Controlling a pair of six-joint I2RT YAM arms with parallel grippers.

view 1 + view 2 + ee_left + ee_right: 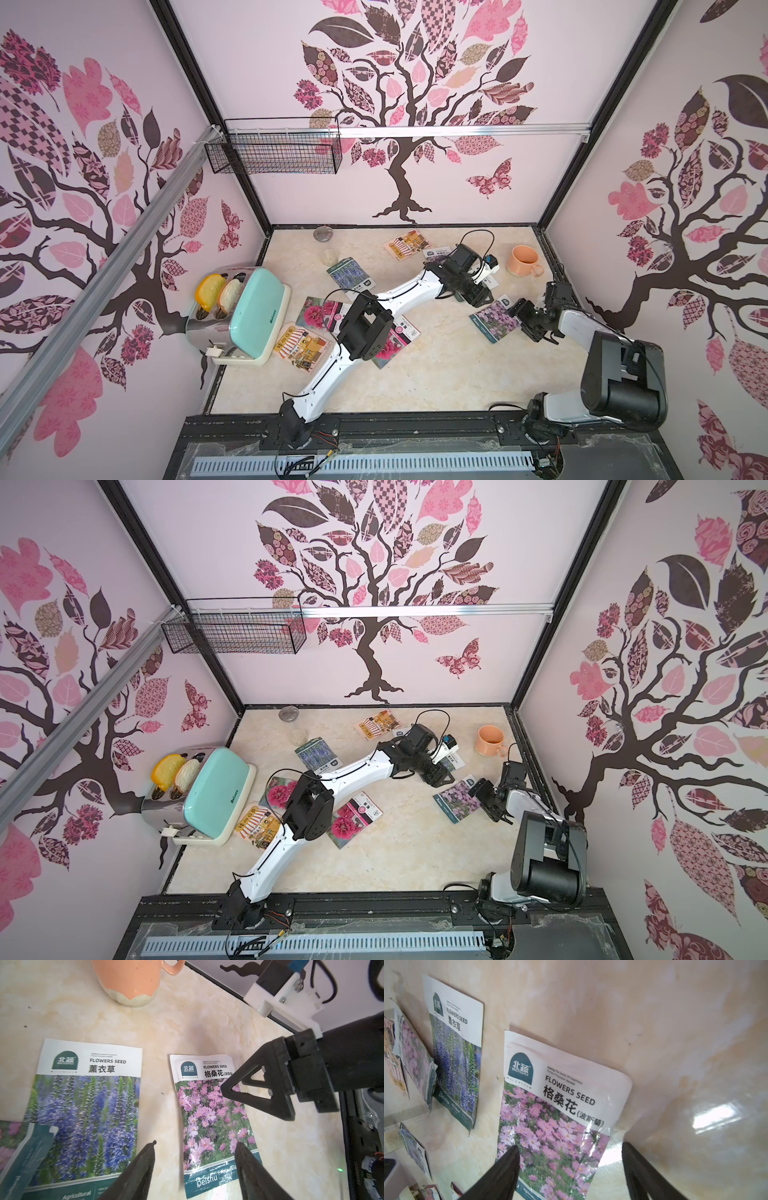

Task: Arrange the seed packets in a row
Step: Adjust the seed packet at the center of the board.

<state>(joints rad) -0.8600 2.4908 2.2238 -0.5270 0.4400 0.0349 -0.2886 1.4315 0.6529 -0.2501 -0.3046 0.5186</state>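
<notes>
Several seed packets lie scattered on the marble table. A pink-purple flower packet (pixel 494 318) (pixel 209 1115) (pixel 560 1115) lies at the right, face up. My right gripper (pixel 524 322) (pixel 570 1147) hovers open over its right edge, holding nothing. My left gripper (pixel 484 300) (pixel 195 1147) is open just behind that packet, above the strip of table between it and a lavender packet (pixel 87 1105) (pixel 456 1053). A second pink-purple packet (pixel 12 1147) overlaps the lavender one. Further left lie another lavender packet (pixel 349 274), two orange shop packets (pixel 401 245) (pixel 301 340) and two red-pink packets (pixel 318 313) (pixel 392 340), partly hidden by my left arm.
An orange mug (pixel 523 259) stands at the back right, close to both grippers. A mint toaster (pixel 245 316) with bread sits at the left edge. A clear glass (pixel 330 257) and a metal lid (pixel 322 233) are at the back. A wire basket (pixel 274 151) hangs on the wall.
</notes>
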